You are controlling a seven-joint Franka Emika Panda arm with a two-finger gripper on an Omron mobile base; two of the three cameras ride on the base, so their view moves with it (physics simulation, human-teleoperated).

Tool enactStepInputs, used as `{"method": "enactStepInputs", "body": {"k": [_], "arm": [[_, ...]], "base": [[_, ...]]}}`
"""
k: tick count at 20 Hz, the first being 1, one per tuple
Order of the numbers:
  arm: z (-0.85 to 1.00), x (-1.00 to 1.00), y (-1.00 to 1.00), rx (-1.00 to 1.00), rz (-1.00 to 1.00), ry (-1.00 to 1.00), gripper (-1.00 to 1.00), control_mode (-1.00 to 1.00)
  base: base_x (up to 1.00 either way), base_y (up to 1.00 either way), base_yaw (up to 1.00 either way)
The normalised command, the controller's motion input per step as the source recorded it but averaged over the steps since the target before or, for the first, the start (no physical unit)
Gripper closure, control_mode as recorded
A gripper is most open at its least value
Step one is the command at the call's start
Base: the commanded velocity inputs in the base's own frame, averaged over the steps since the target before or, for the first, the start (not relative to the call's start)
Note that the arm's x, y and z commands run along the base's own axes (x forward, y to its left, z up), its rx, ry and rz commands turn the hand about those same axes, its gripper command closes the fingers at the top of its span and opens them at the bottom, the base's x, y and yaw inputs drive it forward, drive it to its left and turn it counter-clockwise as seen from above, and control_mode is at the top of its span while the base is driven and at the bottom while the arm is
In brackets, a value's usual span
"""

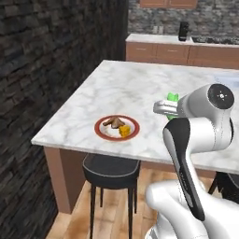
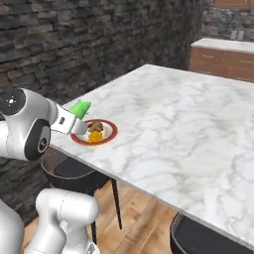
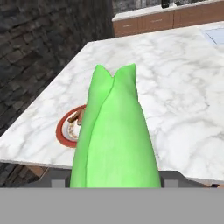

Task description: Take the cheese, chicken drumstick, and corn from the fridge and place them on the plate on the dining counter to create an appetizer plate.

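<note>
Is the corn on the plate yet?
No. The corn is held in the tool above the dining counter; the plate holds cheese and drumstick.

The dining counter (image 1: 140,88) is seen from behind the arm in both base views, looking forward and down; the plate (image 1: 117,127) is shared, lower centre in the left view, centre left in the right. The hand view is taken close along the corn (image 3: 114,135), over the same counter corner.

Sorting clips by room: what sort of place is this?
Probably a home kitchen with a dining island: a marble dining counter with a stool beneath, wood wall cabinets behind, food on a plate.
</note>
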Motion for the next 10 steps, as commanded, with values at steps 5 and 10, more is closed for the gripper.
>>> {"method": "enactStepInputs", "body": {"k": [5,10], "arm": [[0.00,0.00,0.00,0.00,0.00,0.00,1.00,1.00],[0.00,0.00,0.00,0.00,0.00,0.00,1.00,1.00]], "base": [[0.15,0.83,-0.53],[0.09,0.80,-0.54]]}}
